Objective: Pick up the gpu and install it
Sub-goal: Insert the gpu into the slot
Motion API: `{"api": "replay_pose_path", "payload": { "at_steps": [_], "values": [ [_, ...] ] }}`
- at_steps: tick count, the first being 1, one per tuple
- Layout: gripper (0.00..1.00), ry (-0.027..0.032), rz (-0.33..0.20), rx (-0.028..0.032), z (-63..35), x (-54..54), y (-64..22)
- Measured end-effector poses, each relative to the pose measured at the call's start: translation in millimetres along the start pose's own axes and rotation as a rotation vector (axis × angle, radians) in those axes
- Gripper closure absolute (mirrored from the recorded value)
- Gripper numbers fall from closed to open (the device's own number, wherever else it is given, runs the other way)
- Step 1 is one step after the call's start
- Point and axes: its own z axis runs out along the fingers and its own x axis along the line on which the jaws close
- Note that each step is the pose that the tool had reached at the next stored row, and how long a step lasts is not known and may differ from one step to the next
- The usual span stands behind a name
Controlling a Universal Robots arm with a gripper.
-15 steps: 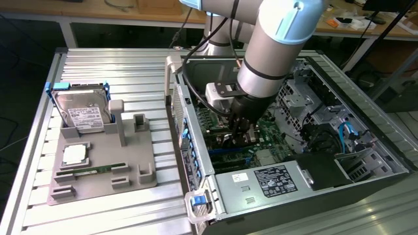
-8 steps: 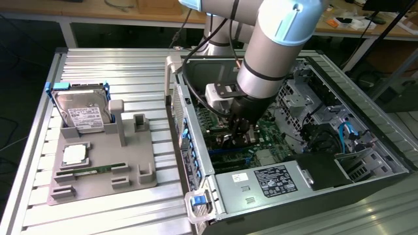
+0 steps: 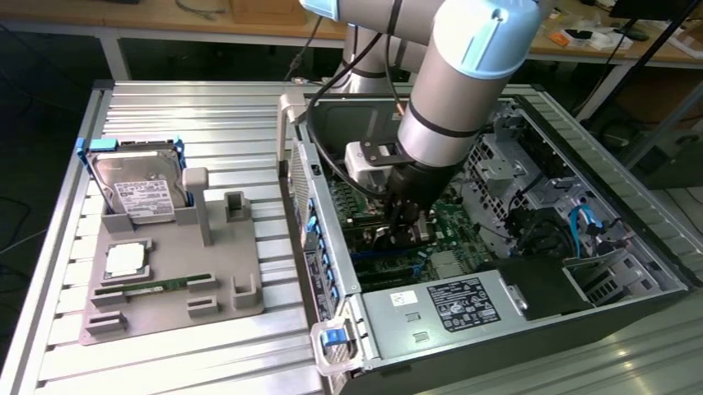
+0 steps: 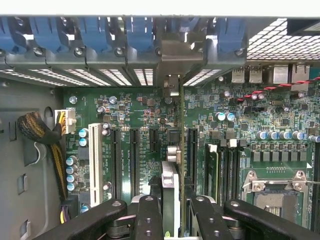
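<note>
The gpu (image 4: 171,155) shows edge-on in the wrist view, a thin dark card with a silvery strip. It stands upright over the green motherboard (image 4: 145,125), between the long black expansion slots, and its metal bracket (image 4: 175,52) reaches the case's rear slot openings. My gripper (image 4: 174,201) is shut on the card, one black finger pressed on each face. In the exterior view my gripper (image 3: 401,226) is down inside the open computer case (image 3: 329,247), just above the motherboard.
A grey fixture plate (image 3: 236,280) at the exterior view's left holds a blue-framed hard drive (image 3: 132,185), a processor chip (image 3: 127,259) and a green memory stick (image 3: 154,286). Blue slot latches (image 4: 140,32), a cable bundle (image 4: 42,130) and the processor socket (image 4: 270,195) surround the card.
</note>
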Motion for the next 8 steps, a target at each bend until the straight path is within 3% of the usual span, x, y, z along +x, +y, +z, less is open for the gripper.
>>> {"api": "replay_pose_path", "payload": {
  "at_steps": [8],
  "values": [
    [0.73,-0.0001,0.000,0.0001,3.1,0.1,0.0]
  ]
}}
